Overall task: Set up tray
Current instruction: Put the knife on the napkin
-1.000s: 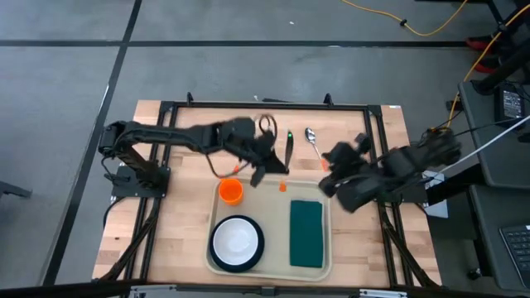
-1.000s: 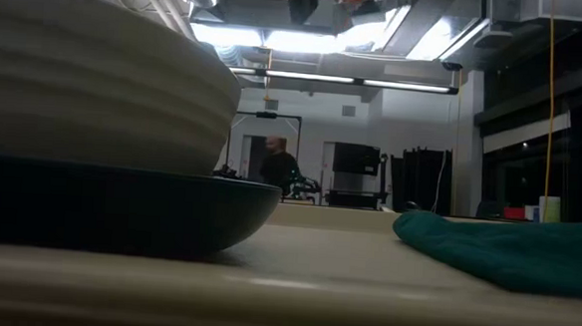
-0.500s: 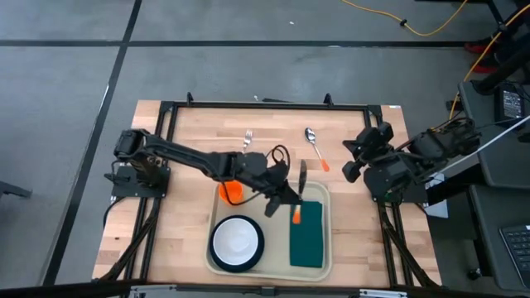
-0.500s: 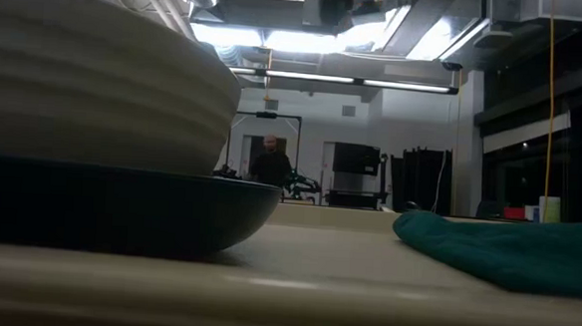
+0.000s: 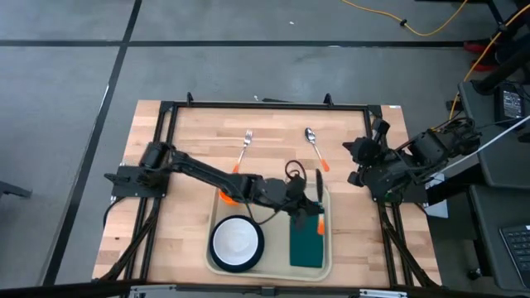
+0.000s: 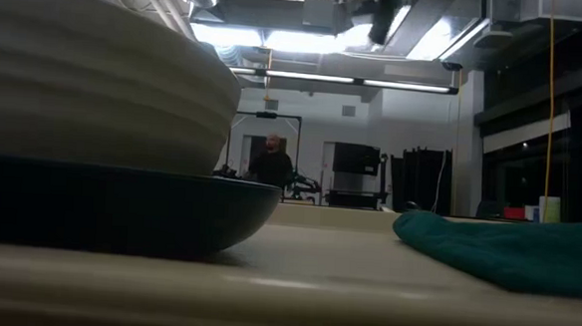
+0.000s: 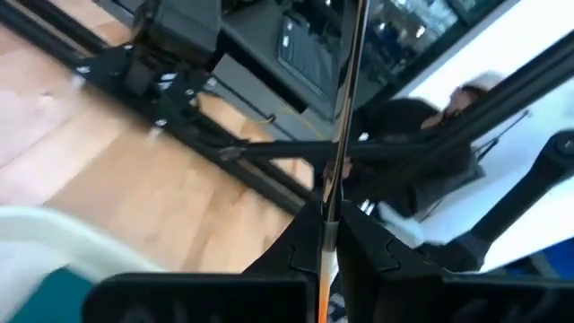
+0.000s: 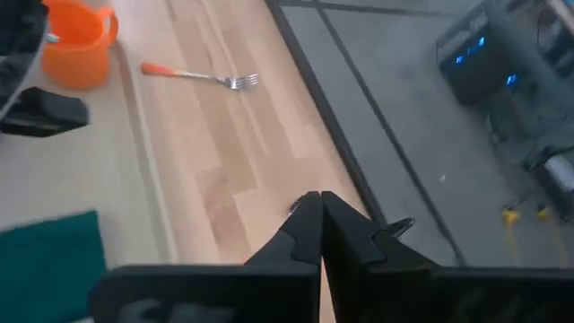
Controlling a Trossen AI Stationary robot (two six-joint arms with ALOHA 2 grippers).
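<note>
The left gripper (image 5: 318, 201) pinches a slim orange-handled metal utensil (image 7: 334, 161) in closed fingers (image 7: 296, 256), above the dark green folded napkin (image 5: 306, 244) on the large cream rectangular plastic tray (image 5: 327, 257). The right gripper (image 8: 320, 224), shut and empty, waits beside the tray's far-right corner.

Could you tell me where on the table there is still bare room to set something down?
Bare wood lies left of the tray, and between fork and spoon. The tray is crowded: bowl, napkin, left hand above.
</note>
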